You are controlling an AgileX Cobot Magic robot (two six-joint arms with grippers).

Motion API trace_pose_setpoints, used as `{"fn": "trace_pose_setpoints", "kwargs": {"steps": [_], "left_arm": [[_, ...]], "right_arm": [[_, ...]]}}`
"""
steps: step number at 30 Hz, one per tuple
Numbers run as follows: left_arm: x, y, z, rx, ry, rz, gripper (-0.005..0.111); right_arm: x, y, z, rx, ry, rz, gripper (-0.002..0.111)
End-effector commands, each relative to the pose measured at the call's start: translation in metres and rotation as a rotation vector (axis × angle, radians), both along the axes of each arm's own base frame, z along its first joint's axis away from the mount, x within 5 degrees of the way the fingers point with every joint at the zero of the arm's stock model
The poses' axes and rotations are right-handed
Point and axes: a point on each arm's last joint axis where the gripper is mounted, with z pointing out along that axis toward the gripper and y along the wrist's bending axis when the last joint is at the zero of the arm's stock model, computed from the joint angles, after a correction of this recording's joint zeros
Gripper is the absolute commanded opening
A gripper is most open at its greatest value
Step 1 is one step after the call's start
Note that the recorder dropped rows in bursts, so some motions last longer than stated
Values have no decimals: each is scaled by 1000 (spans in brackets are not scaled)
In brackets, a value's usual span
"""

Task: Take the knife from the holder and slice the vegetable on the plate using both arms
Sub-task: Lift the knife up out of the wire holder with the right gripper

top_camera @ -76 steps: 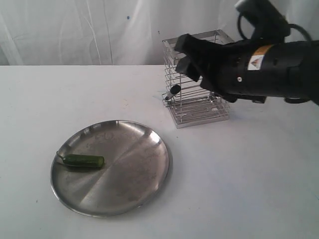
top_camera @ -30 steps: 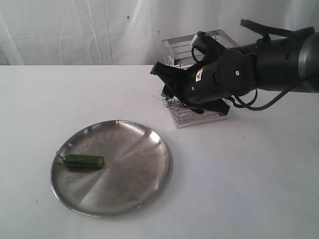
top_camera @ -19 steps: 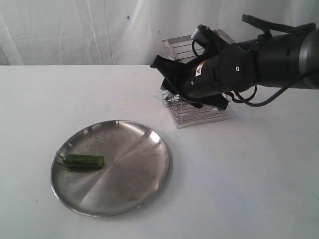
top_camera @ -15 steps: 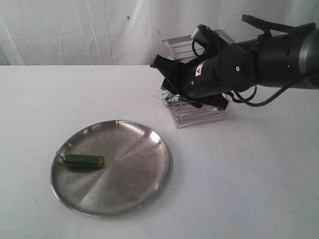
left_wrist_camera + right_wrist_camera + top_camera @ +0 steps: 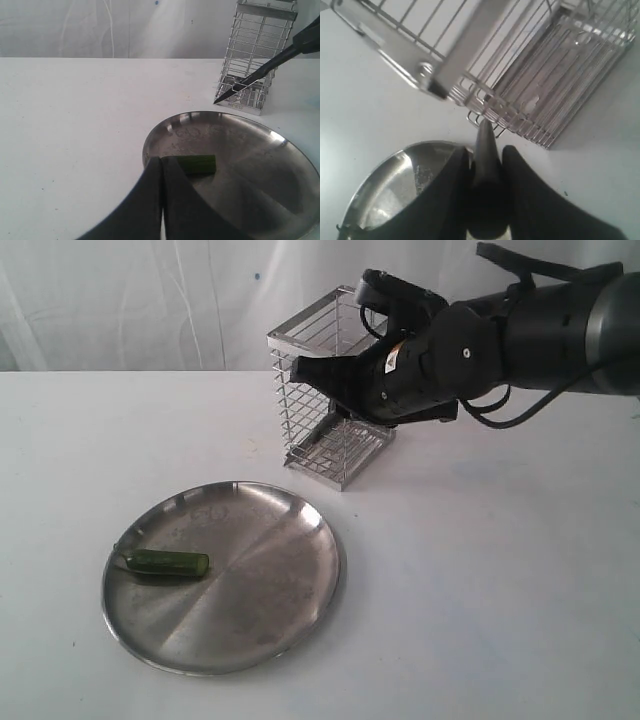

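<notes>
The right gripper (image 5: 485,156) is clamping its jaws on the black handle of the knife (image 5: 256,74), with one finger pressing on each side of it. The dark blade is pointing straight out ahead of those jaws and slanting downward, and its tip is sitting low against the wires of the holder (image 5: 300,390). Whether the tip is poking through the wires or lying just outside them cannot be told. The holder is standing right in front of the right jaws and is leaning over, with its flat rim tipping toward them and one edge of its base lifting off the white worktop (image 5: 500,590). The plate (image 5: 260,610) is resting on the worktop below and ahead of the right jaws, near the holder but not touching it. The left gripper (image 5: 161,167) is keeping its jaws pressed together with nothing between them. Its tips are pointing toward the near rim of the plate. The green pepper (image 5: 168,563) is lying on its side inside the plate, just beyond the tips of the left jaws and well apart from the right jaws and the blade.
</notes>
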Motion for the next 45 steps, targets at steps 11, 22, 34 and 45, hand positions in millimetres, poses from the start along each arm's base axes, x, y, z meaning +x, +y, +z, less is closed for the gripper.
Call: {"fn": "trace_pose_setpoints", "kwargs": {"steps": [11, 22, 34, 45], "left_arm": [[0, 0, -1, -6, 3, -1, 2], [0, 0, -1, -6, 3, -1, 2], [0, 0, -1, -6, 3, -1, 2], [0, 0, -1, -6, 3, -1, 2]], "right_arm": [[-3, -7, 45, -221, -252, 205, 13], [-28, -22, 86, -232, -290, 202, 13], [-80, -47, 113, -199, -384, 205, 13], [-134, -46, 123, -153, -443, 301, 13]]}}
